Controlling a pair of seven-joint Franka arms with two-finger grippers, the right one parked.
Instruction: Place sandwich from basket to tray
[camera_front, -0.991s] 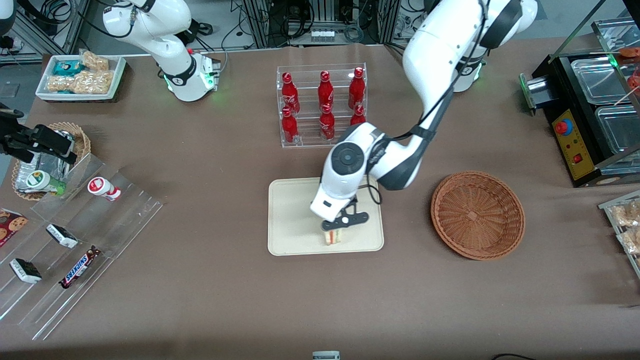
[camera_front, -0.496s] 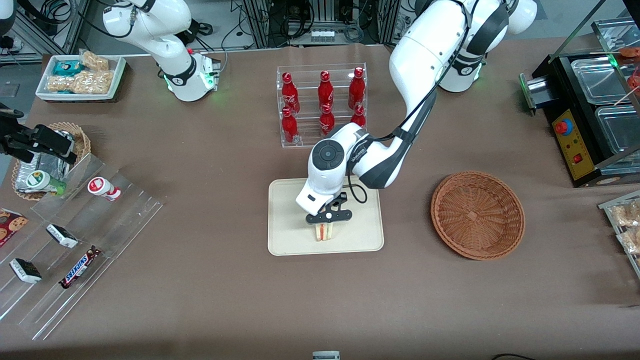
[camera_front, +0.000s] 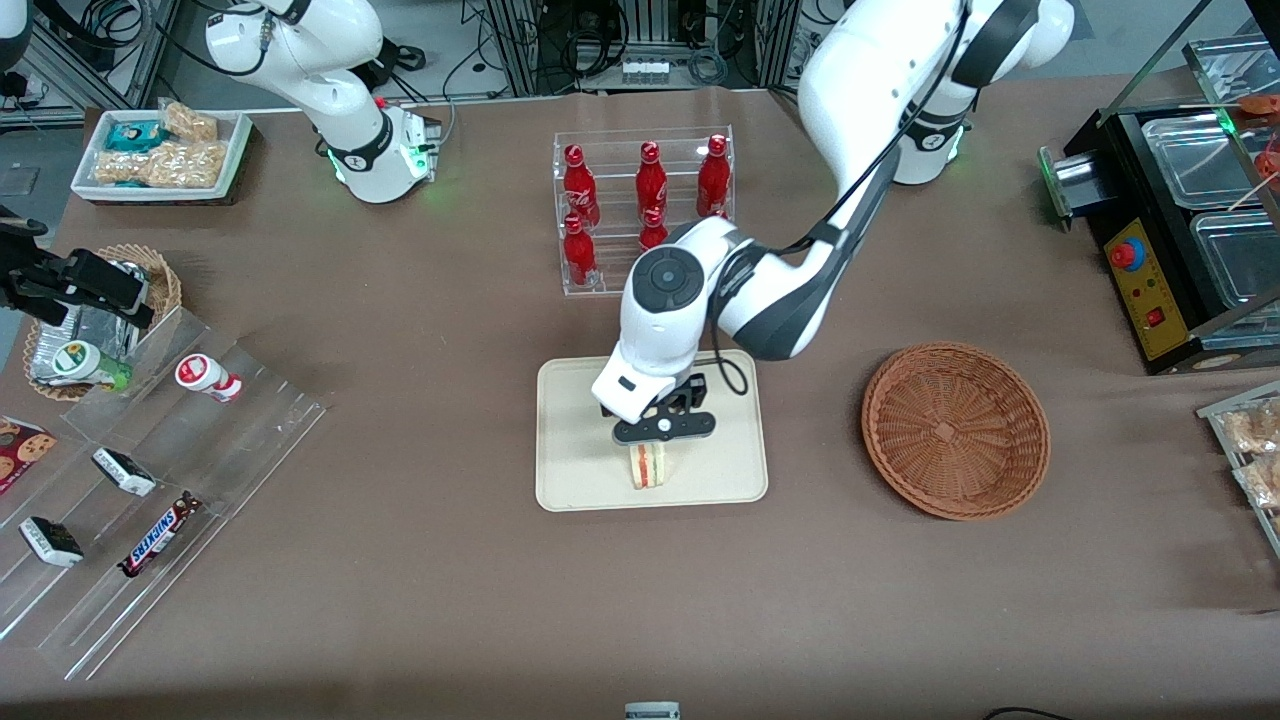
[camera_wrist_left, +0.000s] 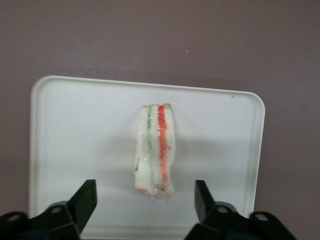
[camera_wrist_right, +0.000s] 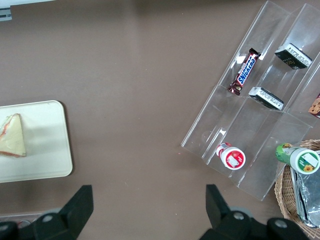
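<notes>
The sandwich (camera_front: 647, 466) stands on its edge on the cream-beige tray (camera_front: 575, 440), near the tray's middle. The left arm's gripper (camera_front: 662, 432) hangs just above it, open and holding nothing. In the left wrist view the sandwich (camera_wrist_left: 155, 150) rests on the tray (camera_wrist_left: 75, 130), and the two black fingers (camera_wrist_left: 82, 205) stand wide apart and clear of it. The parked arm's wrist view also shows the sandwich (camera_wrist_right: 12, 136) on the tray (camera_wrist_right: 45, 145). The reddish-brown basket (camera_front: 955, 430) lies empty beside the tray, toward the working arm's end.
A clear rack of red bottles (camera_front: 645, 210) stands farther from the front camera than the tray. A clear stepped shelf with snack bars (camera_front: 150, 470) and a smaller, paler wicker basket (camera_front: 100, 310) lie toward the parked arm's end. A black machine (camera_front: 1190, 200) stands toward the working arm's end.
The gripper carried the sandwich a little sideways over the tray toward the parked arm's end, then opened and rose slightly. The sandwich now stands free on the tray.
</notes>
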